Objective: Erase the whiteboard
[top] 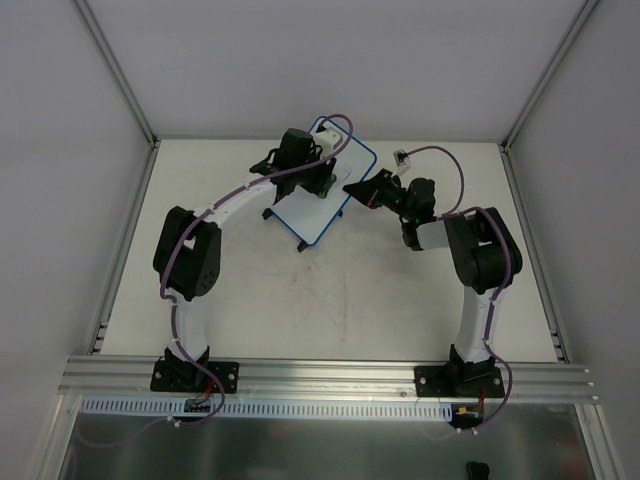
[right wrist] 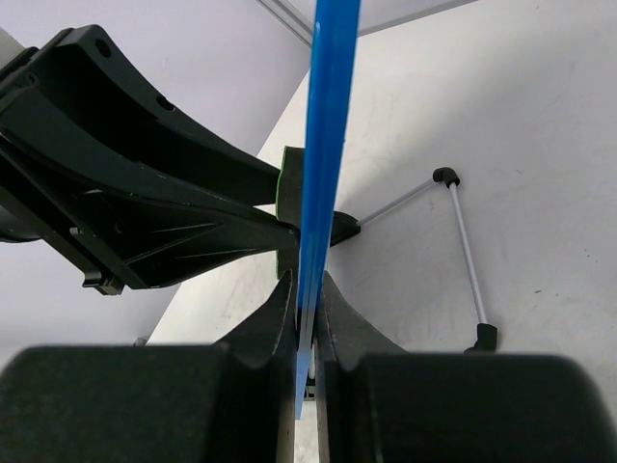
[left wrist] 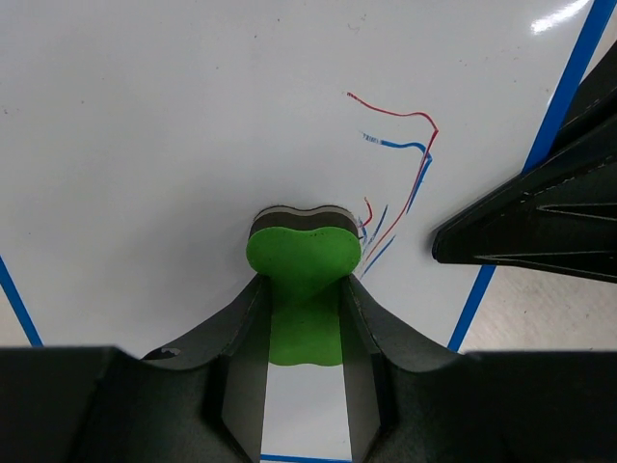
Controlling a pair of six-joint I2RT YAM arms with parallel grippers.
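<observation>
- Where the two arms reach in toward each other, at the far middle of the pale counter, the whiteboard stands propped at a slant on its thin legs, and its white face shows from above.
- From the right wrist the whiteboard appears edge-on as a blue rim, with one wire leg and its black feet resting on the counter behind.
- Coming from the left, the left gripper is over the board's face, its jaws clamped on the green eraser.
- Coming from the right, the right gripper has its jaws pinched together on the board's blue rim, which runs straight up between them. In the left wrist view its dark fingers lie across the right edge.
- Pressed against the white surface, the green eraser has a grey felt band at its front, and it sits just left of the marks.
- Thin red and blue pen lines run from the eraser's right corner up toward the rim.
</observation>
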